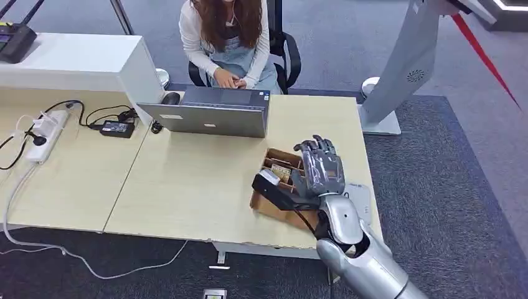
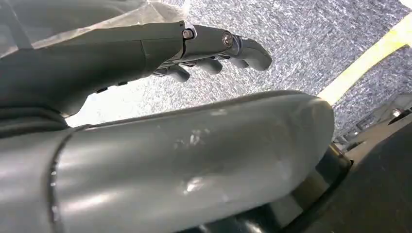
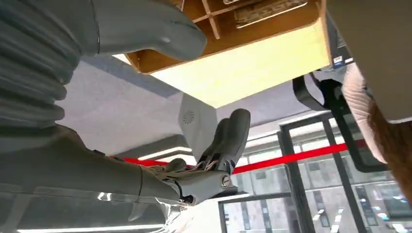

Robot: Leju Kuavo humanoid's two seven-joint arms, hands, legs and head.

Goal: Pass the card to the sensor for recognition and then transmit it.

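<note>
Item 1 – my right hand [image 1: 320, 167]: raised over the right end of the wooden desk [image 1: 199, 187], hovering above the brown compartment box [image 1: 274, 205]. Fingers [image 1: 319, 149] part-bent at the knuckles, palm down, nothing in them. In the right wrist view the same hand [image 3: 214, 165] has bent fingers and a bare thumb, not touching the box [image 3: 252, 34].

Item 2 – cards [image 1: 281, 170]: a light-coloured stack lying in one of the box's divided compartments, just beside my right hand on its left, below finger level. Hand and cards apart, no contact. Can't tell which single card is the one to take.

Item 3 – black wrist camera block [image 1: 277, 190]: sticks out from my right wrist over the box's near-left part, hiding some of it.

Item 4 – white flat device [image 1: 361, 199]: on the desk just right of the box, partly under my right forearm; prob. the sensor, can't confirm.

Item 5 – my left hand [image 2: 214, 51]: hanging down over grey carpet, fingers loosely apart and part-curled, holding nothing.

Item 6 – misc.: grey laptop [image 1: 212, 112] at the desk's far edge, well apart from the box; a person [image 1: 227, 43] seated behind it; power strip [image 1: 47, 134] and black adapter [image 1: 117, 129] w/ cables on the left desk section.
</note>
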